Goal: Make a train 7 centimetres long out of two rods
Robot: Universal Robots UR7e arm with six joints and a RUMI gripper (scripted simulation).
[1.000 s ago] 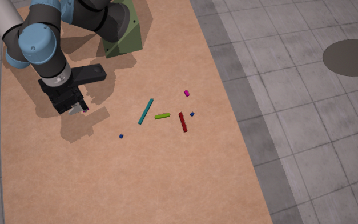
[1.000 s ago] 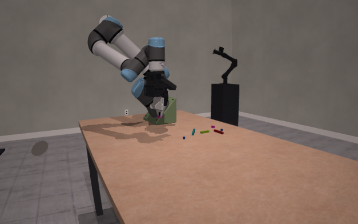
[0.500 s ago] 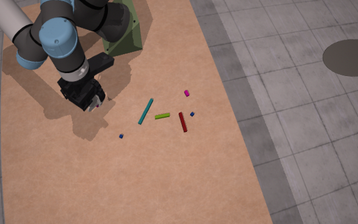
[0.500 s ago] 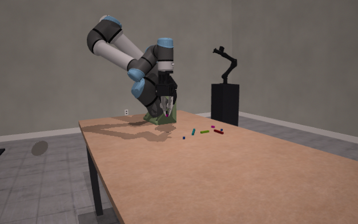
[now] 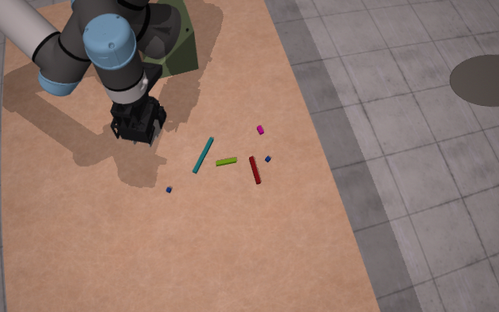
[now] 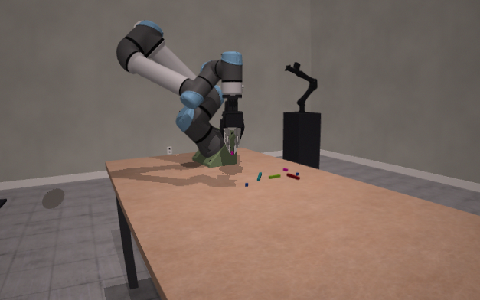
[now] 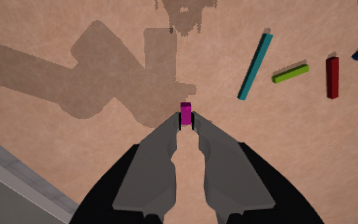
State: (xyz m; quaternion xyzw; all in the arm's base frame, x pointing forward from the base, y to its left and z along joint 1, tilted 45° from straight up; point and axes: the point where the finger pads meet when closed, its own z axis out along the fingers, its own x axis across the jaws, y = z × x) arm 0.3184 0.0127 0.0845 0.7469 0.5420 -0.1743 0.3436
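Note:
My gripper (image 7: 185, 113) is shut on a short magenta rod (image 7: 185, 113) and holds it above the table, left of the other rods; the rod also shows at the fingertips in the exterior view (image 6: 232, 152). In the top view the gripper (image 5: 141, 137) hides it. A lime rod (image 5: 226, 161) lies flat between a turquoise rod (image 5: 203, 155) and a red rod (image 5: 255, 169). A second magenta rod (image 5: 260, 130) lies farther back. The lime rod also shows in the wrist view (image 7: 290, 73).
Two blue cubes lie on the table, one near the red rod (image 5: 267, 158) and one in front of the turquoise rod (image 5: 169, 189). The arm's green base (image 5: 179, 44) stands at the table's back. The table edge runs along the right.

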